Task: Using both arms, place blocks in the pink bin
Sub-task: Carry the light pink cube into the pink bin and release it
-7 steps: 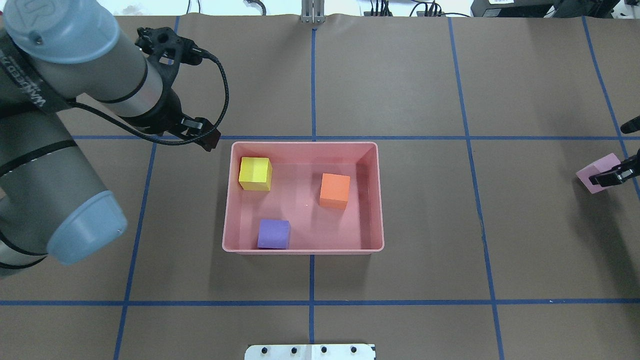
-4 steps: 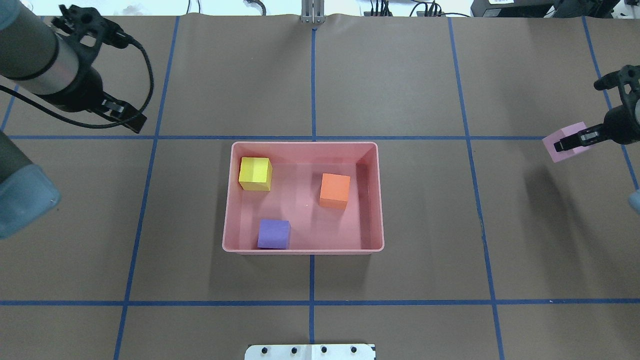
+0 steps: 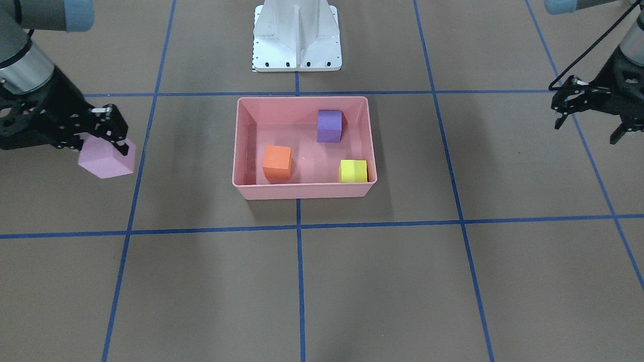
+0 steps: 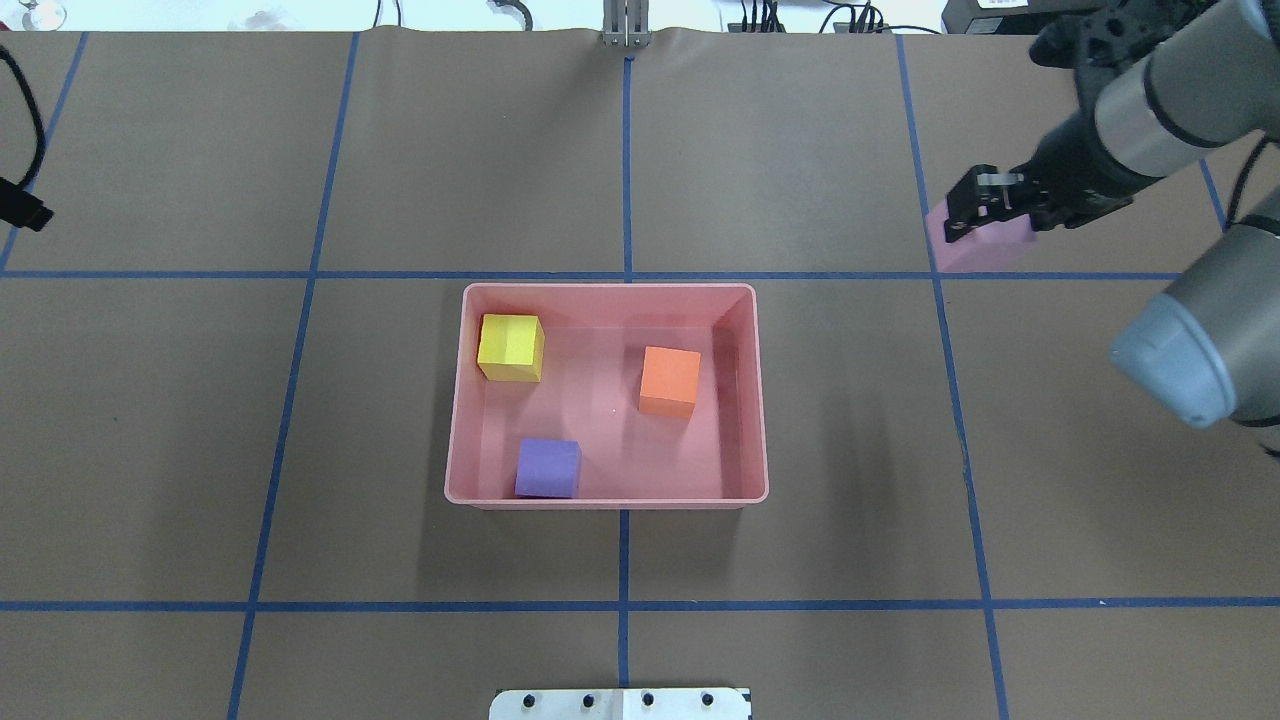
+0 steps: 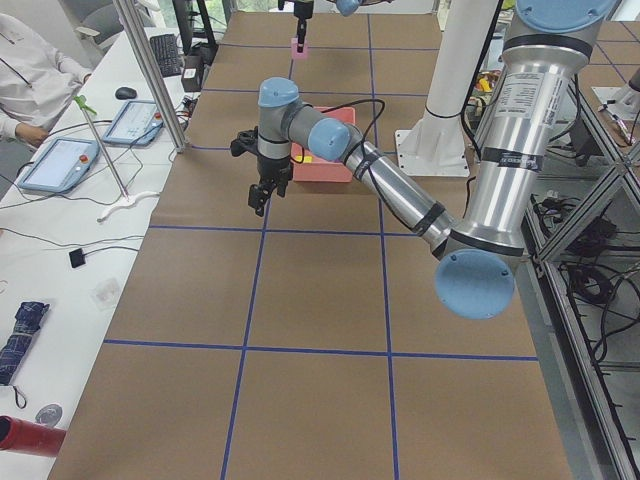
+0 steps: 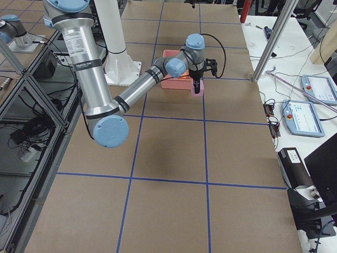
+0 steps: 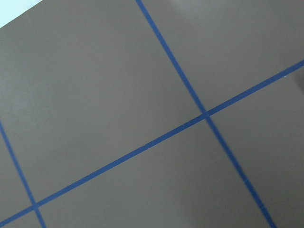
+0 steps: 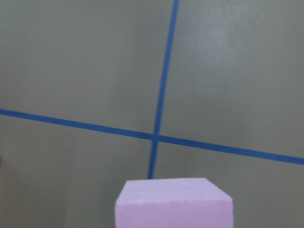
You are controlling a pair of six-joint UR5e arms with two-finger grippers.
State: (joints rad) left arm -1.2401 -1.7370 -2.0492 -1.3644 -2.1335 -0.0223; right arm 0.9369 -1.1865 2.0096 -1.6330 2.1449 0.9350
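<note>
The pink bin (image 4: 610, 290) sits mid-table and also shows in the front view (image 3: 302, 191). In it lie the yellow block (image 4: 511, 347), the orange block (image 4: 670, 380) and the purple block (image 4: 548, 468). My right gripper (image 4: 985, 215) is shut on the light pink block (image 4: 985, 248) and holds it above the table, to the right of the bin and beyond its far rim. The right wrist view shows this block (image 8: 173, 202) over a tape crossing. My left gripper (image 3: 587, 130) is open and empty, far to the bin's left, near the overhead view's edge.
The white pedestal base (image 3: 297, 35) stands on the robot's side of the bin. Blue tape lines (image 4: 627, 150) grid the brown table. Tablets and cables (image 5: 70, 160) lie on a side bench beyond the table, where an operator sits.
My right gripper has carried the light pink block toward the bin's side and farther from the robot. My left arm has drawn back to the left, almost out of the overhead view.
</note>
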